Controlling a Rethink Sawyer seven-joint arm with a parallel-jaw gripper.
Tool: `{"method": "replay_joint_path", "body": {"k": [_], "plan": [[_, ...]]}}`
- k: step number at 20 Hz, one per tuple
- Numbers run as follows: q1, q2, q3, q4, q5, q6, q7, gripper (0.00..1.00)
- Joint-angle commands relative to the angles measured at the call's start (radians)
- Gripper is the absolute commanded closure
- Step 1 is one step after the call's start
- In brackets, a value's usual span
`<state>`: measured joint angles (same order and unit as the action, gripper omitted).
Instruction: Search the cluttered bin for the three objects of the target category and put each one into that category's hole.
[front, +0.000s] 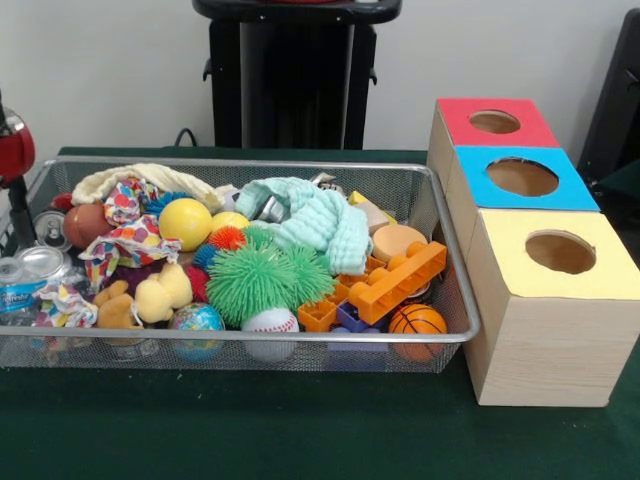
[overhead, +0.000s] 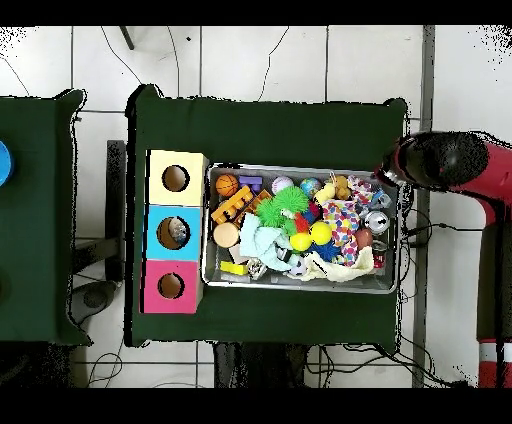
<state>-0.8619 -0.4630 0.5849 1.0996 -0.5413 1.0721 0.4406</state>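
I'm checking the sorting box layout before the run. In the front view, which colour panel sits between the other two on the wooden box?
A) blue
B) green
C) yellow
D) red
A: the blue panel with its round hole lies in the middle of the wooden box, with the red panel behind it and the yellow panel in front.
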Motion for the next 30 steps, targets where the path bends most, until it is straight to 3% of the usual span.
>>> {"method": "replay_joint_path", "body": {"k": [1, 14, 30], "plan": [[-0.009, -0.004, 0.067, 0.140, -0.049, 0.029, -0.321, 0.00], [-0.043, -0.016, 0.120, 0.208, -0.062, 0.000, -0.457, 0.00], [-0.078, 0.047, 0.109, 0.131, -0.115, 0.007, -0.563, 0.00]]}}
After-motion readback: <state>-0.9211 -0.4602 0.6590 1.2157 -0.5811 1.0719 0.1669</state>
